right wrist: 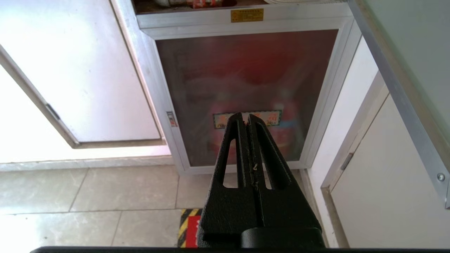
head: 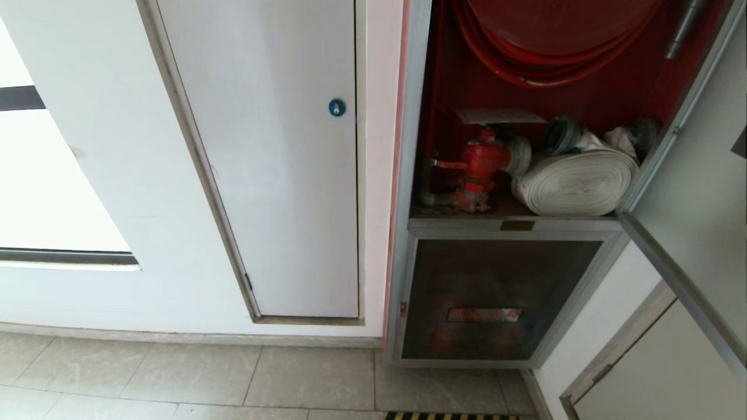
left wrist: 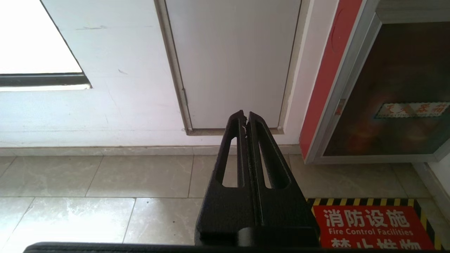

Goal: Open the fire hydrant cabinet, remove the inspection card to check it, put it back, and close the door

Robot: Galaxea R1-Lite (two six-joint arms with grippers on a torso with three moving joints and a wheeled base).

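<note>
Both claws hang parked low, left claw [left wrist: 246, 117] and right claw [right wrist: 246, 119] each clenched on nothing, pointing at the floor in front of the wall. And the fire hydrant cabinet [head: 415, 116] gapes, the door [head: 694, 192] swung out to the right! Up on the red valve [head: 483, 160] lies the inspection card [head: 499, 115], flat, easy to pinch from the front, I'd say.

One valve [head: 483, 160], one hose roll [head: 575, 184].
</note>
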